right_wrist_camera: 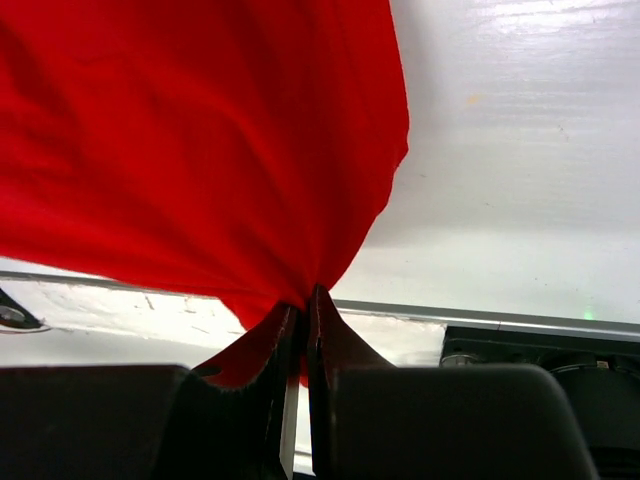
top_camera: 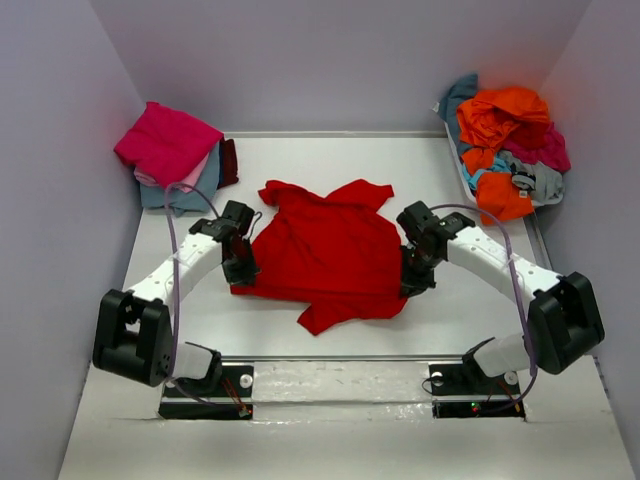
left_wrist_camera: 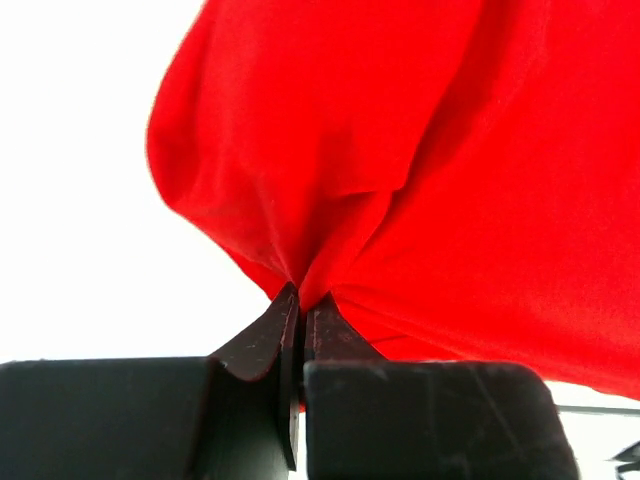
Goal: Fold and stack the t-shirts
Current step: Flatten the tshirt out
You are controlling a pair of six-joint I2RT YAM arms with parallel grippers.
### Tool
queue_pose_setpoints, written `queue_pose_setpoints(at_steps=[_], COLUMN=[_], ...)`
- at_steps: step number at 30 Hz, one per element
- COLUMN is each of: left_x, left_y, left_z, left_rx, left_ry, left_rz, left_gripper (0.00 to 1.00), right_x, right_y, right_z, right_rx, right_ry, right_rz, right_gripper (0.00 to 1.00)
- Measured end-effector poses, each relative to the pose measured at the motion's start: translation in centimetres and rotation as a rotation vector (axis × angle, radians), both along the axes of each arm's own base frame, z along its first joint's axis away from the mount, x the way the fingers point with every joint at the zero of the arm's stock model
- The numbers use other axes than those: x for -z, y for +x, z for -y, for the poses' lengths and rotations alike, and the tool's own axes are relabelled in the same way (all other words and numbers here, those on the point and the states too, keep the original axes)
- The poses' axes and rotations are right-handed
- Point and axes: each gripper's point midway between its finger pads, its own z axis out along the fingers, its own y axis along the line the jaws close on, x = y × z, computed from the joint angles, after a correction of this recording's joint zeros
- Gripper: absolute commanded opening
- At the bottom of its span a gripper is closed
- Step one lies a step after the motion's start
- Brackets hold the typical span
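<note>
Two claws, both clamped on the bright red cloth t-shirt (top_camera: pixel 325 250). My left claw (top_camera: pixel 240 268) pinches its left edge and my right claw (top_camera: pixel 412 283) its right edge; both wrist views show cloth bunched between closed tips. The shirt lies crumpled mid white desk (top_camera: pixel 330 160), directly between the claws, sleeves far, long axis running near-far. Neither arm is nearer; each has its own side. My guess: lift together, pull apart, spread it flat. Folded stack topped with magenta (top_camera: pixel 165 140) sits far left, unsorted heap of orange, teal and grey shirts (top_camera: pixel 510 140) far right.
</note>
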Motion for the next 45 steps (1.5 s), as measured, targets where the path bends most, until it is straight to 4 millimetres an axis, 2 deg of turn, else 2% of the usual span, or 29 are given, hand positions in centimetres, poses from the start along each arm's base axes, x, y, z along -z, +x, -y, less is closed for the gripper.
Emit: queue_pose_setpoints(at_steps=[3,6,9,10,12,13,14,15,16,17,18,20,25,29,32,34,35,39,45], left_x=[-1.2,-1.9,-1.7,-1.6,-1.3,-1.2,-1.2,-1.3,-1.3,-1.4,-1.4,-1.5,-2.3,-4.5,-6.3,-6.7,-6.7,-5.2,-2.0], left_y=[-0.4,-0.9,-1.7,-2.1,-2.8,-3.1,-3.2,-3.3,-3.4,-3.4,-3.5,-3.6,-3.3,-0.7,2.8,4.6,6.2,10.9,16.5], left_z=[-1.3,-1.8,-2.0,-2.1,-2.2,-2.3,-2.3,-2.5,-2.6,-2.9,-3.2,-3.7,-4.5,-4.3,-3.8,-3.5,-3.1,-1.9,-0.6], left_rx=[-0.051,-0.067,-0.080,-0.084,-0.093,-0.098,-0.099,-0.104,-0.105,-0.110,-0.117,-0.122,-0.130,-0.118,-0.102,-0.089,-0.083,-0.049,-0.005], left_ry=[-0.004,-0.011,-0.013,-0.012,-0.009,-0.009,-0.009,-0.003,0.004,0.015,0.026,0.045,0.084,0.090,0.091,0.098,0.097,0.102,0.121], left_rz=[0.017,0.025,0.013,0.005,-0.015,-0.021,-0.023,-0.023,-0.022,-0.020,-0.019,-0.014,0.000,0.073,0.150,0.161,0.173,0.175,0.152], left_gripper=[0.06,0.06,0.06,0.06,0.12,0.23,0.30,0.38,0.46,0.65,0.74,0.84,0.86,0.87,0.87,0.87,0.87,0.86,0.86], right_x=[-0.2,-0.5,-0.6,-0.7,-0.9,-1.0,-1.1,-1.2,-1.2,-1.3,-1.3,-1.4,-2.6,-4.5,-4.6,-4.5,-4.4,-4.7,-5.4], right_y=[-0.2,-0.2,-0.2,-0.3,-0.4,-0.5,-0.6,-0.7,-0.8,-1.0,-1.2,-1.6,-1.4,0.9,2.7,4.4,5.3,10.9,19.6], right_z=[0.1,0.1,0.1,0.1,0.2,0.2,0.3,0.5,0.8,1.2,1.5,2.1,2.7,2.1,1.2,0.4,0.0,-1.7,-1.5], right_rx=[0.012,0.020,0.027,0.029,0.036,0.037,0.045,0.052,0.054,0.064,0.065,0.072,0.079,0.076,0.068,0.061,0.057,0.065,0.122], right_ry=[0.005,0.011,0.015,0.016,0.016,0.016,0.017,0.011,0.002,-0.010,-0.022,-0.044,-0.079,-0.076,-0.073,-0.076,-0.075,-0.035,0.023], right_rz=[0.005,0.013,0.017,0.018,0.016,0.016,0.016,0.015,0.012,0.006,0.001,-0.008,0.003,0.070,0.085,0.092,0.097,0.164,0.255], right_gripper=[0.08,0.08,0.09,0.12,0.23,0.29,0.36,0.51,0.51,0.62,0.65,0.70,0.71,0.65,0.65,0.65,0.65,0.64,0.58])
